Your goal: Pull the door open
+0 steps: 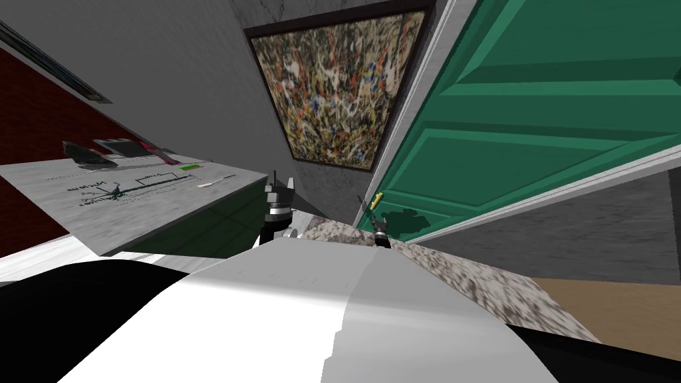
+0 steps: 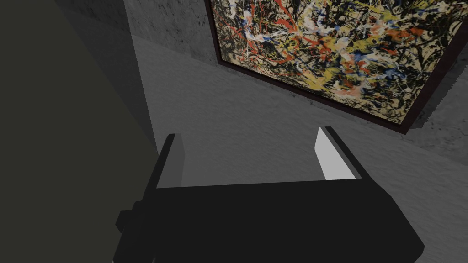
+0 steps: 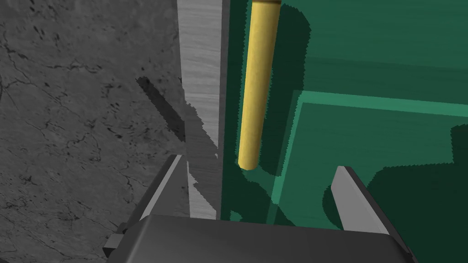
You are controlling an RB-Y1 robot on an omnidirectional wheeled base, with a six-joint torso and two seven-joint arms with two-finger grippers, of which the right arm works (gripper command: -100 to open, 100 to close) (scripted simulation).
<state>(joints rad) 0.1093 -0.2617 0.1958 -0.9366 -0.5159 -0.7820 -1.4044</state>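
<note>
Grey, stone-patterned walls surround a green panelled door [image 1: 532,133] set in a pale frame [image 3: 203,91]. A large splatter painting [image 1: 339,86] hangs on the wall beside the door. A yellow bar handle [image 3: 258,86] is mounted on the door, close to the edge that meets the frame. The right claw [image 3: 258,163] is up against the door with its fingers spread wide, holding nothing. The handle's near end lies between the fingertips and about level with them, and neither finger touches it. One finger is over the door's panel, the other toward the frame. The left claw [image 1: 282,181] hangs farther from the door, next to a grey tabletop [image 1: 166,199], also spread wide and empty.
</note>
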